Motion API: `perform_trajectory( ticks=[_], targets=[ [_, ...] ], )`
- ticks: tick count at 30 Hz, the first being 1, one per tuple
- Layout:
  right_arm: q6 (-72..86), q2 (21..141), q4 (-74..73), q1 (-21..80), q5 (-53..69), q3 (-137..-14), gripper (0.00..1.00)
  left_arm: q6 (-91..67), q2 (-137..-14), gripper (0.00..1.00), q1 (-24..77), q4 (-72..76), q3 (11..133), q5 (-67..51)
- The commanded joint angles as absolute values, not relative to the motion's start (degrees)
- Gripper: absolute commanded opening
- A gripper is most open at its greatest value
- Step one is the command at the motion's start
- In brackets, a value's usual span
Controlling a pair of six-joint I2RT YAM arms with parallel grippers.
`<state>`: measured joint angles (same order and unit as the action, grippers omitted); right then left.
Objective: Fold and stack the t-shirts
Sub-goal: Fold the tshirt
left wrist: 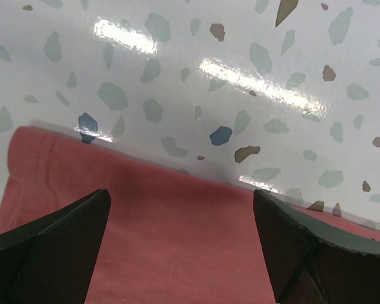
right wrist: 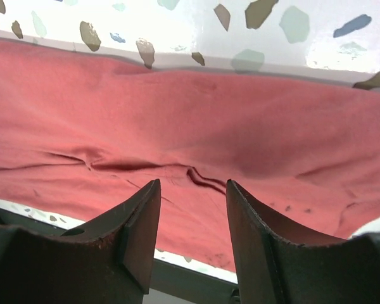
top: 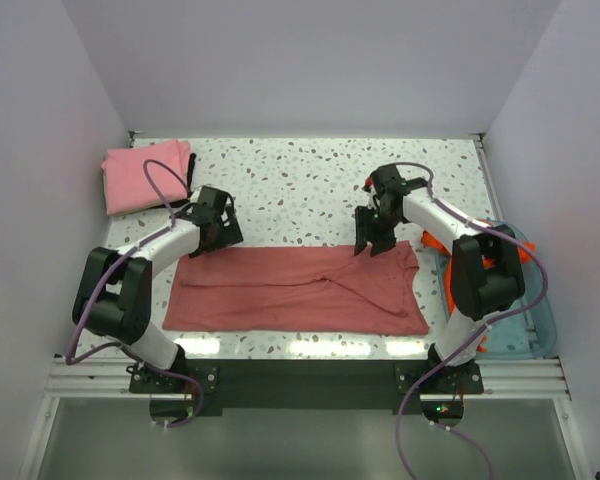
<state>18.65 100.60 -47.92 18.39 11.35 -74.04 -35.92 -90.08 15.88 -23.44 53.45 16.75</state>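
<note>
Rose-red shirt (top: 300, 290) spread flat at near counter (top: 300, 190) edge. Left fingers (left wrist: 50, 240) wide open, right fingers (right wrist: 139, 234) narrower, both empty, poised over its far hem, likely to pinch and fold it.

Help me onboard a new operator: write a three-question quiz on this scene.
1. True or false: the pink shirt lies folded at the far left corner of the table.
2. Where is the orange shirt? A) beside the pink shirt B) in the blue tray C) in a gripper
3. Fill in: the left gripper and right gripper hover ___ over the rose-red shirt.
Key: 1 true; 2 B; 3 open.
</note>
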Motion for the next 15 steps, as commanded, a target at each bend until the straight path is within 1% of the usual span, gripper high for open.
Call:
perform_trajectory(
  ticks=[1, 15],
  targets=[
    [19.78, 101.25, -44.83, 19.07, 13.62, -74.97, 0.49, -37.35, -91.93, 1.00, 15.82, -19.95, 52.38, 14.15],
    [21.00, 101.95, -44.47, 20.74, 13.45, -70.67, 0.44, -36.47, -93.43, 1.00, 15.73, -19.69, 52.47, 14.06]
  ],
)
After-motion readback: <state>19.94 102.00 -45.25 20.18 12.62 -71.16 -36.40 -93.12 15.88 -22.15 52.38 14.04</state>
